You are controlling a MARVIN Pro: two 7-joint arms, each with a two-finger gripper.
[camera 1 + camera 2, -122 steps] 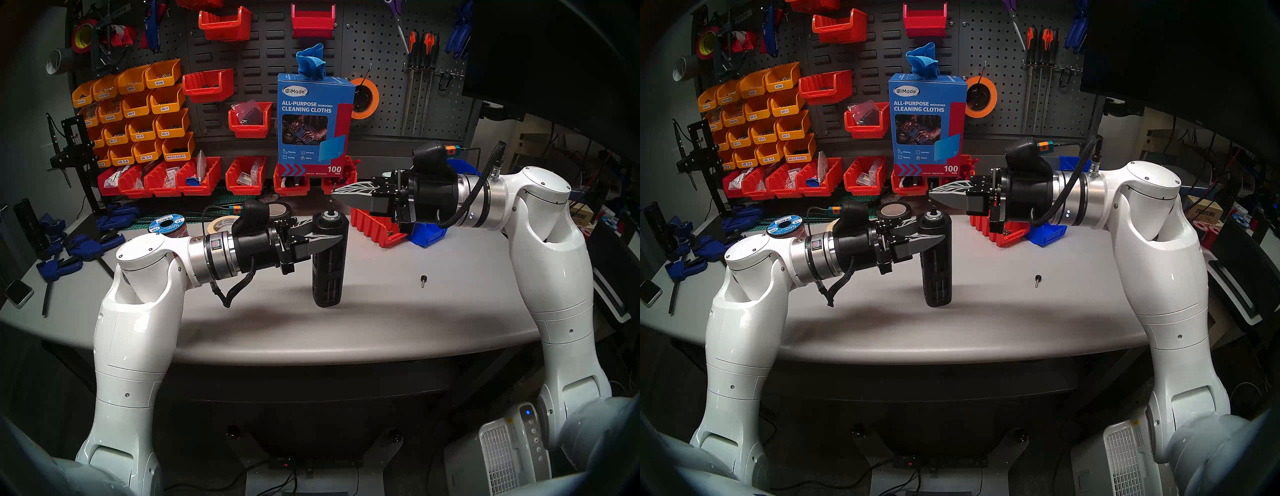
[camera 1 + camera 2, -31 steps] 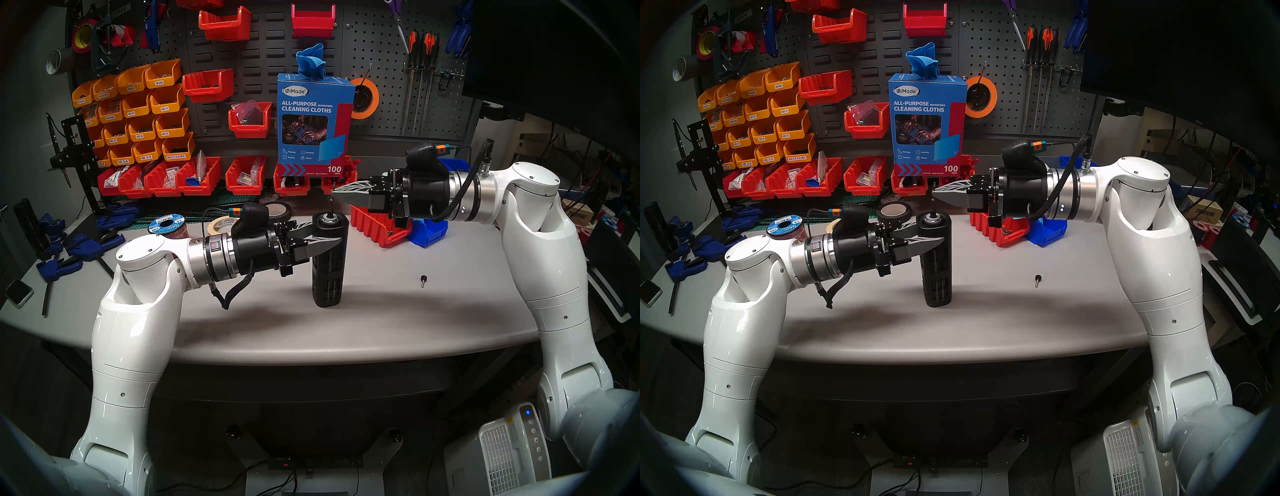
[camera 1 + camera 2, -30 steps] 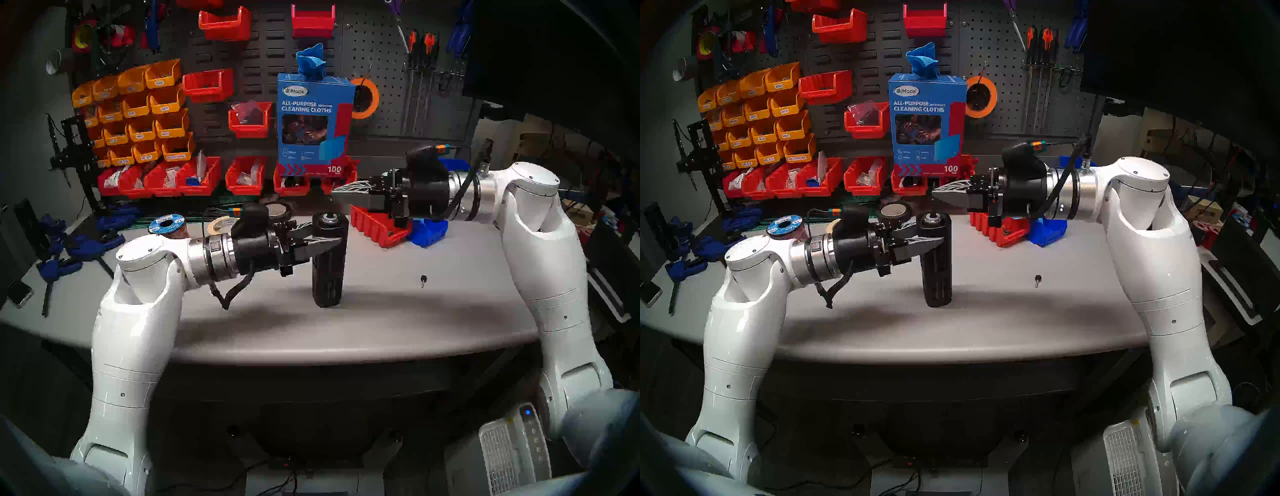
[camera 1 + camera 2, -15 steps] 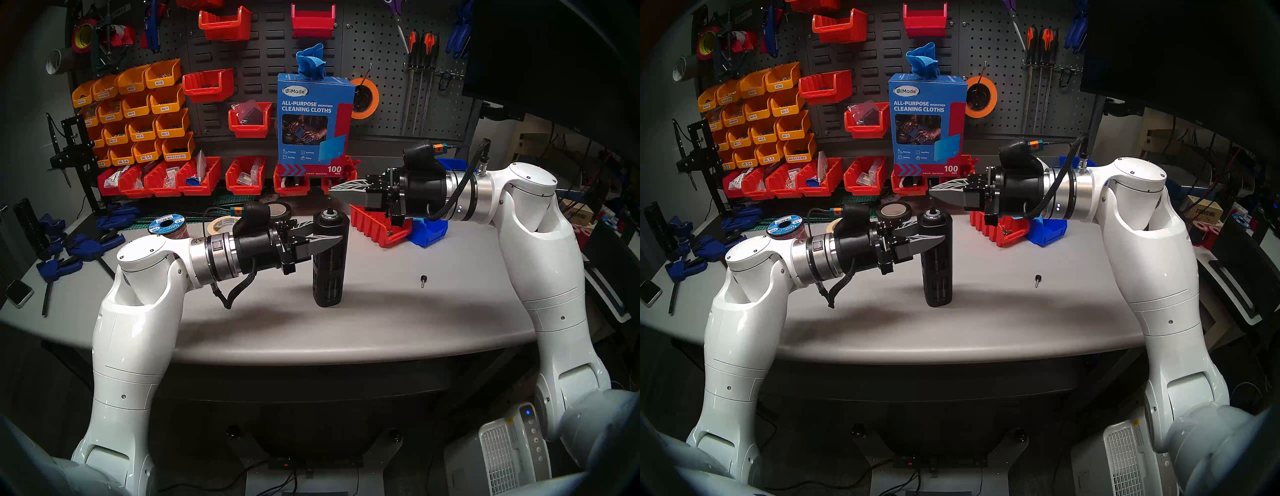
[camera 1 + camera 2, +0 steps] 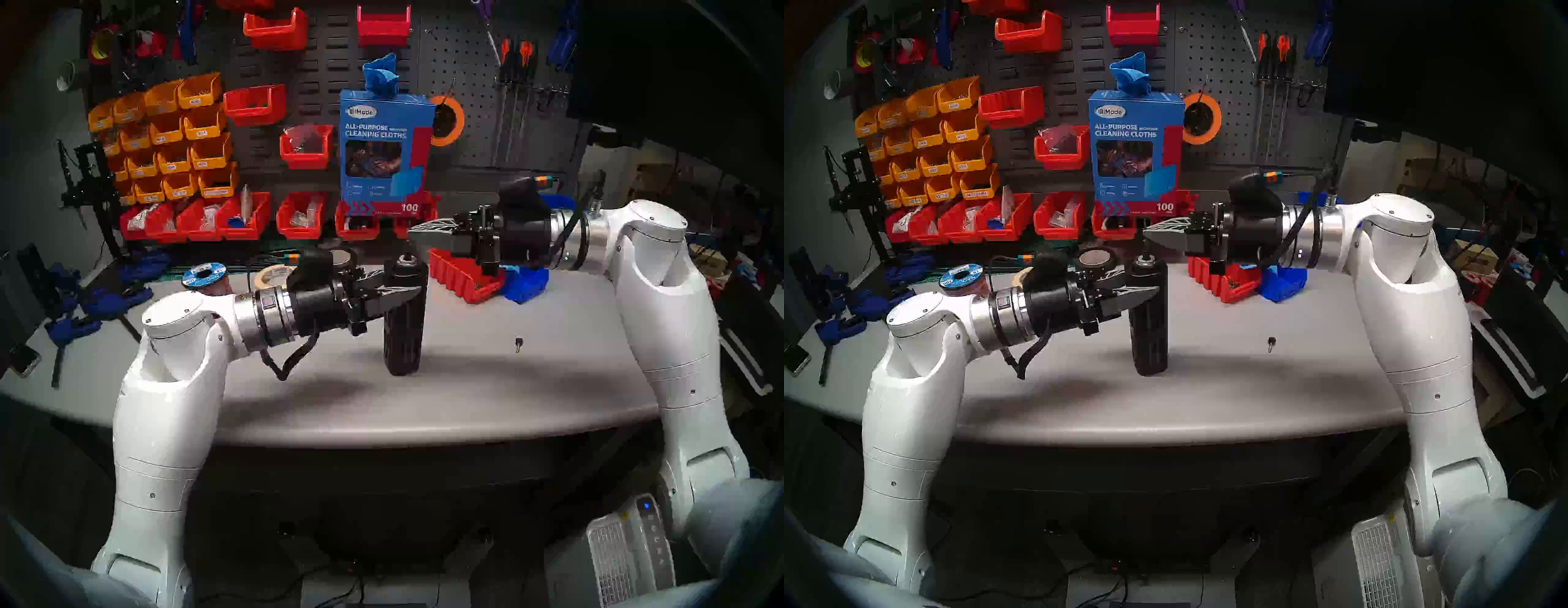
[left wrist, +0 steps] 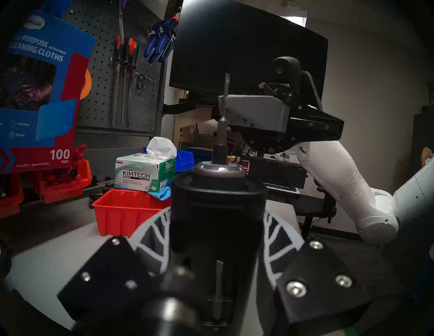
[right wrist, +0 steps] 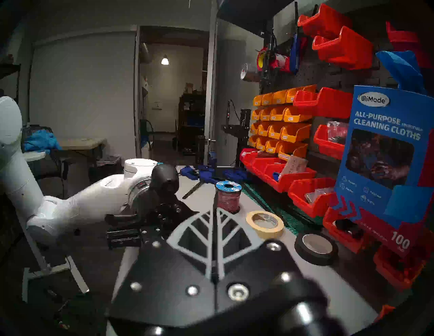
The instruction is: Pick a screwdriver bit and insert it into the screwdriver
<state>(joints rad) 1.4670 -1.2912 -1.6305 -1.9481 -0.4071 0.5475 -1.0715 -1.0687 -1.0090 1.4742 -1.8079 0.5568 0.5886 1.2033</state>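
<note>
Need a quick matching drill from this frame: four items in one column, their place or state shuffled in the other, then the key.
Items
1. screwdriver bit
2. screwdriver
3. small black pin
4. yellow tape roll

Place or state
A. lying loose on the table, right of the screwdriver
B. upright, pinched in the right gripper above the socket
C. lying flat on the table beside the wire spool
D. standing upright, clamped by the left gripper

Pairs: 1-B, 2-D, 3-A, 4-C
</note>
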